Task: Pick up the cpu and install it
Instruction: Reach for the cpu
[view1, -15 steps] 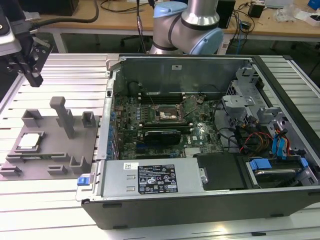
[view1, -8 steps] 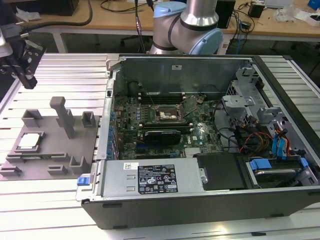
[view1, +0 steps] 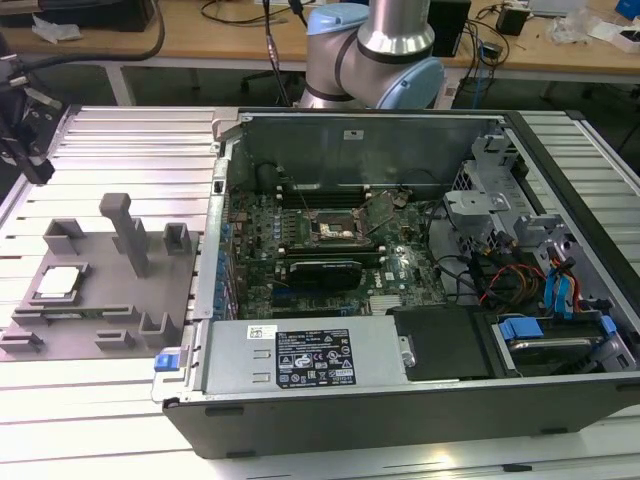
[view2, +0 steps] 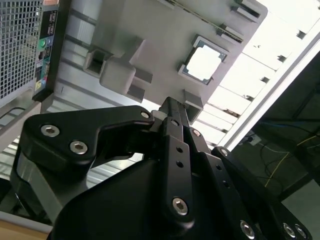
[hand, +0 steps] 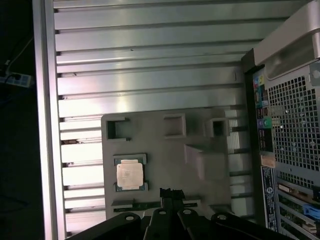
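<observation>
Cpu (hand: 129, 174) lies in grey fixture (hand: 165, 150), closed end effector (hand: 171, 191) partly cropped.

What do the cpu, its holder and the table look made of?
The cpu: silvery metal lid, brightly reflective, on a dark rim. Its holder: matte grey and blocky, looks like moulded or printed plastic. The table: ribbed, shiny slats, probably aluminium.

Silvery square cpu (view1: 57, 283) flat in grey fixture (view1: 100, 295)
</observation>
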